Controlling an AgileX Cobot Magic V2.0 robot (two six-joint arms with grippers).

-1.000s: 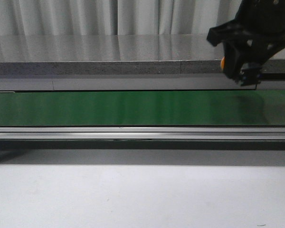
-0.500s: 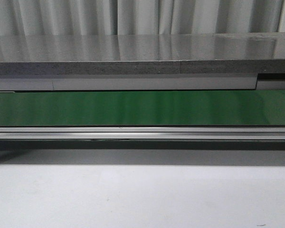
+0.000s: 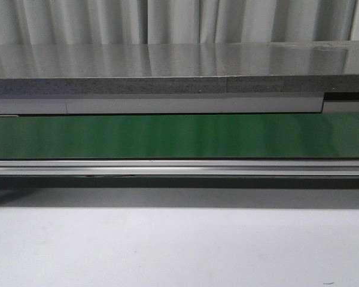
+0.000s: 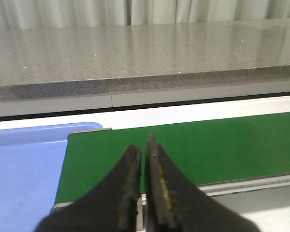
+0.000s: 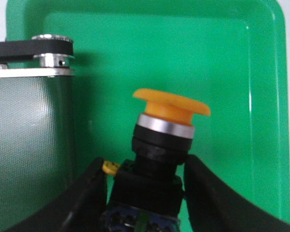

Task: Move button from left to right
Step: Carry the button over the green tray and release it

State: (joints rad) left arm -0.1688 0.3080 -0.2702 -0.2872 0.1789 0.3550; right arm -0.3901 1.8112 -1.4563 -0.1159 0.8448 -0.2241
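Button: you've got one small push button with a round yellow-orange mushroom cap, silver collar and black blocky body [image 5: 157, 154] in the right wrist view, and it sits between the two black fingers of your right claw [image 5: 145, 193].
Right claw: closed on the button's black body, one finger [image 5: 84, 198] on each side, cap pointing away from the wrist.
Where the button is: held up over one bright green plastic tray with a raised rim [image 5: 266, 96]; you can't tell from this view whether it touches the tray floor.
Beside the tray: one end of the dark green conveyor belt [image 5: 29, 145], with one silver roller [image 5: 50, 58] at its end, right by the tray's edge.
Left claw: your left claw [image 4: 144, 193] has its two black fingers pressed together, tips meeting, with nothing between them.
Under the left claw: the same green belt [image 4: 208, 145] runs across, and one pale blue flat tray [image 4: 24, 174] lies at the belt's end.
Front view: neither claw shows; you see one long green belt [image 3: 179, 136] in its metal frame, one grey speckled stone worktop [image 3: 167, 66] behind it and the white worktop [image 3: 179, 245] in front.
Count: one button, two trays, one belt, two claws.
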